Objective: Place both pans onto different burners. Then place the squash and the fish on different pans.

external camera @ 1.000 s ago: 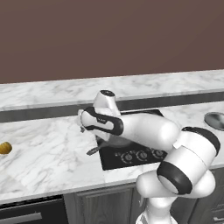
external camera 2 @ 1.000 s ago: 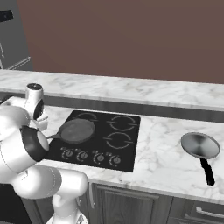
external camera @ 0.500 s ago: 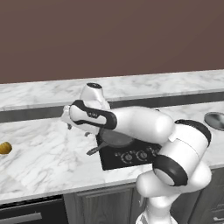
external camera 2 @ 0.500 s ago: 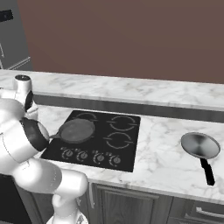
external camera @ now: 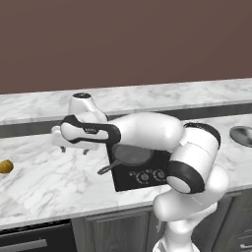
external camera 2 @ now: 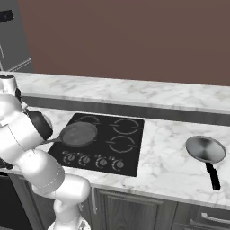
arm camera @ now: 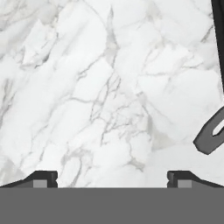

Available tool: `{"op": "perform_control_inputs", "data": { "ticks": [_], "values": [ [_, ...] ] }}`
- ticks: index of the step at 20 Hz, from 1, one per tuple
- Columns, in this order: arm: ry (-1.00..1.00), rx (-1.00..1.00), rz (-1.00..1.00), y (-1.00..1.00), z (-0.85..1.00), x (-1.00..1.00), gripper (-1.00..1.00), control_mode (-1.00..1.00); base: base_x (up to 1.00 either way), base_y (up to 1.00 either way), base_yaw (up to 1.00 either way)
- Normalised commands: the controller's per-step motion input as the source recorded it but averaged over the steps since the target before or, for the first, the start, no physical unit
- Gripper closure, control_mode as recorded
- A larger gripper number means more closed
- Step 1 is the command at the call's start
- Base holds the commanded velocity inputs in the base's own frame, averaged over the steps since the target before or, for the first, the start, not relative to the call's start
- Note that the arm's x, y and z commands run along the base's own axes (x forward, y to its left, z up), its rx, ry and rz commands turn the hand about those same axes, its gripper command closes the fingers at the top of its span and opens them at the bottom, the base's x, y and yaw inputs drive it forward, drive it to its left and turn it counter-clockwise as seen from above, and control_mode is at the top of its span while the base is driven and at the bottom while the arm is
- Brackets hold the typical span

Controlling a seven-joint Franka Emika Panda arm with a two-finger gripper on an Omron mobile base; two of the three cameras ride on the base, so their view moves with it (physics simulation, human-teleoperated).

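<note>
The dark grey skillet (external camera 2: 80, 134) rests on the front-left burner of the black cooktop (external camera 2: 133, 158), its loop-ended handle (external camera: 104, 170) pointing left over the counter. The handle's loop (arm camera: 212, 133) also sits at the right edge of the hand view. My gripper (external camera: 75, 150) hangs open over bare marble to the left of the cooktop, its tips (arm camera: 111, 179) wide apart with nothing between them. The silver pan (external camera 2: 205, 149) with its black handle lies on the counter far right. The squash (external camera: 5, 166) is a small yellow-orange lump at the far left edge.
Three burners stand free: back-left (external camera 2: 90, 120), back-right (external camera 2: 127, 126) and front-right (external camera 2: 121, 144). A row of knobs (external camera 2: 92, 161) runs along the cooktop's front. A raised ledge and dark wall close off the back of the counter.
My arm has swung left, carrying the gripper from beside the skillet out over the marble counter. The skillet has stayed on its burner.
</note>
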Motion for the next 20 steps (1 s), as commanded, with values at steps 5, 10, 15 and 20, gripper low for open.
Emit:
{"op": "perform_control_inputs", "data": {
  "ticks": [5,10,15,20],
  "values": [
    [-0.07,-0.08,0.25,0.34,0.02,-0.02,-1.00,-1.00,0.00,0.00,0.00],
    [-0.08,-0.03,0.24,0.29,0.00,0.00,-1.00,-1.00,0.00,0.00,0.00],
    [-0.10,0.00,0.25,0.31,0.00,0.00,-1.00,-1.00,0.00,0.00,0.00],
    [-0.08,0.00,0.23,0.34,0.00,0.00,-1.00,-1.00,0.00,0.00,0.00]
  ]
}}
